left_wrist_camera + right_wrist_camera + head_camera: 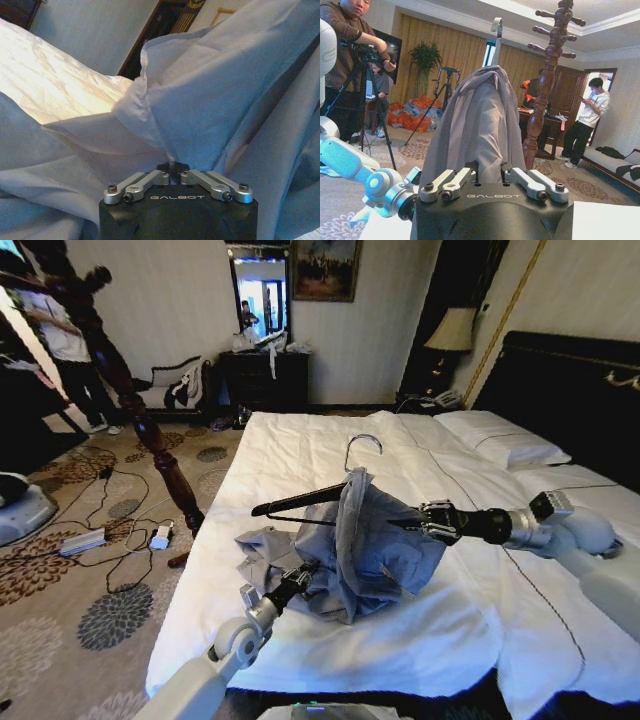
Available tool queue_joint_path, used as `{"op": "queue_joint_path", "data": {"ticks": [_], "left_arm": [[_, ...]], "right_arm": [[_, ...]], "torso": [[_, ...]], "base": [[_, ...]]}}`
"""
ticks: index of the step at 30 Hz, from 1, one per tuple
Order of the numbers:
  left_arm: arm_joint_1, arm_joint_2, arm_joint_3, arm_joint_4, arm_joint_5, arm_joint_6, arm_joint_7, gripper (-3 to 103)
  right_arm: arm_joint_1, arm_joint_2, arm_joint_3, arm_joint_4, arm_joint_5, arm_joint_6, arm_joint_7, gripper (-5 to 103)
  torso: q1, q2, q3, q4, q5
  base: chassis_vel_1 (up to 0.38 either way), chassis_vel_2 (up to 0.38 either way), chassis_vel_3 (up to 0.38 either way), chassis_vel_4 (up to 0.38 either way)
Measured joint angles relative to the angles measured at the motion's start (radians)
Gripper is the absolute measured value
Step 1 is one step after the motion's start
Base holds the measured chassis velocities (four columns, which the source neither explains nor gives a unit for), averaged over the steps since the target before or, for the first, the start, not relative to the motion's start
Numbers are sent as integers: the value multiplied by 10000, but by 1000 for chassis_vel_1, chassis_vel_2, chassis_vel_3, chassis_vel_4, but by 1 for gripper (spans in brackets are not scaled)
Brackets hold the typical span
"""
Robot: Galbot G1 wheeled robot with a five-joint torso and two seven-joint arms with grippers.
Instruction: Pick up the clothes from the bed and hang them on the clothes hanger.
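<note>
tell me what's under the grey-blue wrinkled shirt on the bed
Under the grey-blue wrinkled shirt a black clothes hanger with a metal hook pokes out, with white bed sheet beneath. The right gripper reaches in; the left gripper pinches cloth. The hanger's other half is covered.

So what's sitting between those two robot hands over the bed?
In the head view, the grey-blue shirt, draped over a black hanger, fills the stretch between the left end effector and the right end effector; each pinches it.

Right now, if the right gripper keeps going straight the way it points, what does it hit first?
The right gripper meets the draped grey-blue wrinkled shirt directly ahead; the dark turned-wood coat stand is farther behind, depth unclear.
</note>
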Motion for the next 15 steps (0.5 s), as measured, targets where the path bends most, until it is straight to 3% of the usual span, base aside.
{"op": "queue_joint_path", "data": {"ticks": [4,12,15], "left_arm": [[104,29,-256,-80,1,-30,52,0],[188,406,-1000,-427,-202,-177,42,0],[-128,823,-1707,-928,-1151,30,-62,0]], "right_arm": [[-34,37,6,-1,-23,0,5,18],[-37,92,73,-51,-31,16,184,18],[-54,157,78,-121,-49,40,454,18]], "torso": [[0,0,0,0,0],[0,0,0,1,-1],[0,0,0,0,-2]], "base": [[0,0,0,0],[0,0,0,0],[0,0,0,0]]}}
